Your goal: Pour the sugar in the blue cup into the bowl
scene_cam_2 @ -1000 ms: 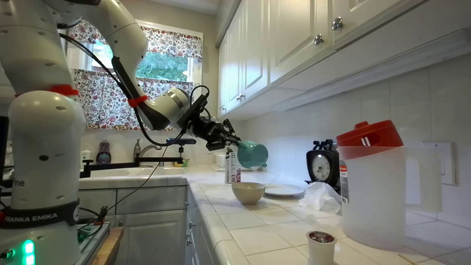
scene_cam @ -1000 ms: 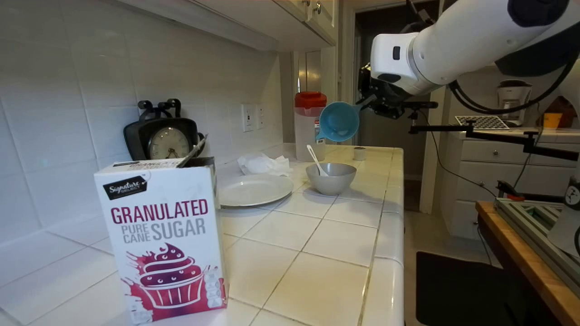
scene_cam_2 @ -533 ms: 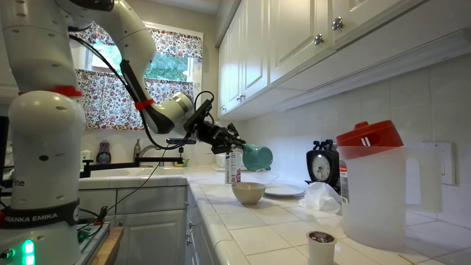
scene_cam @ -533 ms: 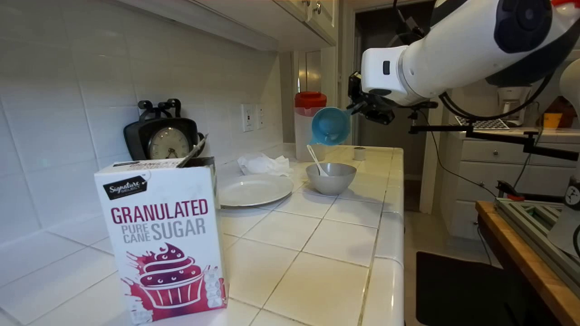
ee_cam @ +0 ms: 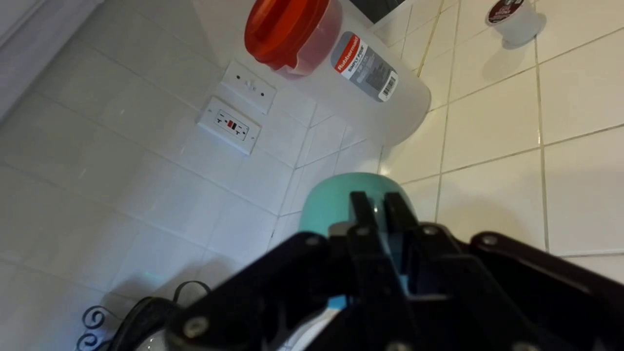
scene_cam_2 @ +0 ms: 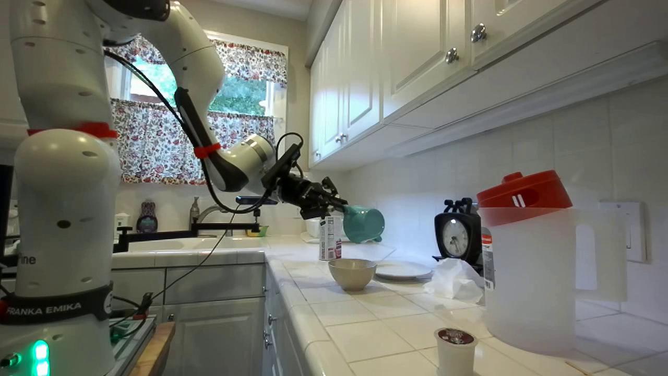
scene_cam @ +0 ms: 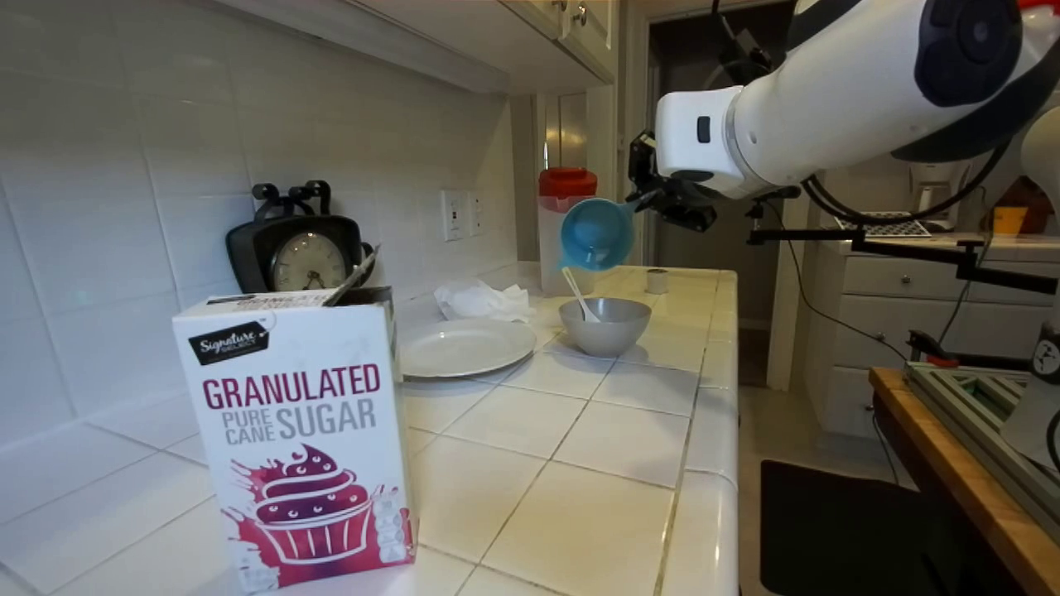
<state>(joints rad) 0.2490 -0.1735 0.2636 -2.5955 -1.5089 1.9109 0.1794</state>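
Note:
The blue cup (scene_cam: pixel 596 236) hangs in the air, tilted on its side, its open mouth showing in an exterior view; its outside shows in an exterior view (scene_cam_2: pixel 364 224) and the wrist view (ee_cam: pixel 324 200). A small pale patch shows inside; I cannot tell whether it is sugar. My gripper (scene_cam: pixel 643 200) is shut on the cup's handle, also in an exterior view (scene_cam_2: pixel 342 202) and the wrist view (ee_cam: pixel 375 197). The bowl (scene_cam: pixel 609 333) stands upright below the cup, apart from it, holding a white spoon (scene_cam: pixel 577 290); it also shows in an exterior view (scene_cam_2: pixel 352 275). Its inside is mostly hidden.
A white plate (scene_cam: pixel 468 348) and crumpled paper (scene_cam: pixel 482 300) lie wallward of the bowl. A red-lidded pitcher (scene_cam_2: pixel 529 282), small pod (scene_cam_2: pixel 455 352), black clock (scene_cam_2: pixel 458 235) and sugar box (scene_cam: pixel 302 447) stand on the tiled counter. Cabinets (scene_cam_2: pixel 412 57) hang overhead.
The gripper and cup have moved toward the tiled wall and a little lower, most of it in the first half second. The cup remains tilted and held. The bowl has not moved.

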